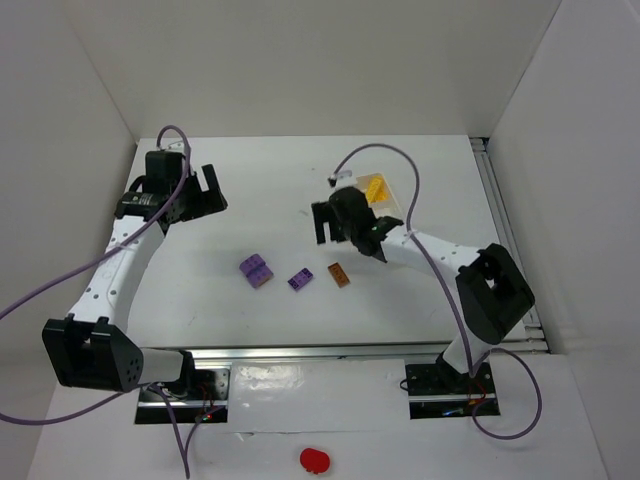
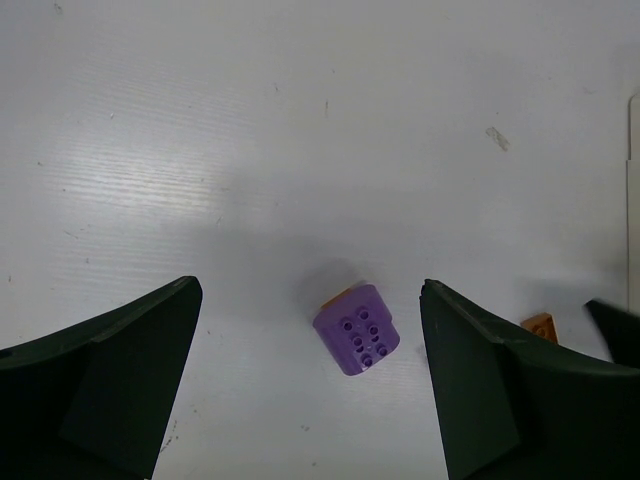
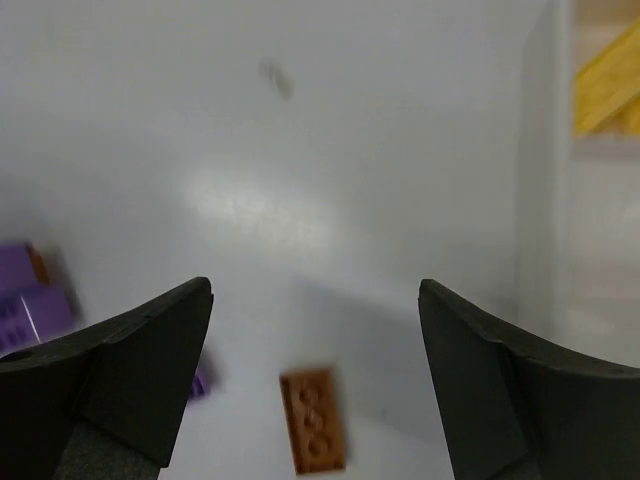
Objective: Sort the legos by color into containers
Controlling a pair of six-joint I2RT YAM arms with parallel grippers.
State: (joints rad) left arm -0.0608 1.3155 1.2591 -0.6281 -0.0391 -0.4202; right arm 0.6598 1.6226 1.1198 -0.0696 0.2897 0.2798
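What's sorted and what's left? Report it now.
Done: yellow legos lie in the white tray. In hand: nothing; the right gripper and left gripper are both open and empty. Left: the big purple brick, small purple brick and orange-brown brick on the table.

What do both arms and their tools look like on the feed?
The left arm and right arm have white links and black joint housings; a thin lilac cable loops along each. The left tool and right tool are black, each with two broad wedge-shaped fingers.
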